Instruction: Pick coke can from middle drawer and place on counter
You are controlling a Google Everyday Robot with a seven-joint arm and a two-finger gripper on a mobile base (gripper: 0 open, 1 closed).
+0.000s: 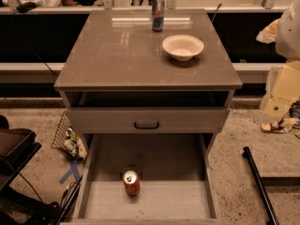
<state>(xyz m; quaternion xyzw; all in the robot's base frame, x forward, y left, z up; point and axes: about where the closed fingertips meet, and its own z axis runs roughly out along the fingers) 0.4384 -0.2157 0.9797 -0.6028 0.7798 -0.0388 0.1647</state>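
The coke can (131,183), red-orange with a silver top, stands upright on the pale floor of the open middle drawer (85,182), near its centre and slightly left. The drawer is pulled far out below the cabinet. The glossy brown-grey counter (126,55) tops the cabinet above it. My gripper (280,95) shows as a pale yellowish part under the white arm at the right edge. It is well to the right of the cabinet, above counter height, and far from the can. It holds nothing that I can see.
A tall blue-and-silver can (157,14) stands at the counter's back edge and a white bowl (183,47) sits right of centre. A closed drawer front with a dark handle (146,124) lies above the open drawer. A wire basket (65,136) is at the left and a black pole (260,186) at the right.
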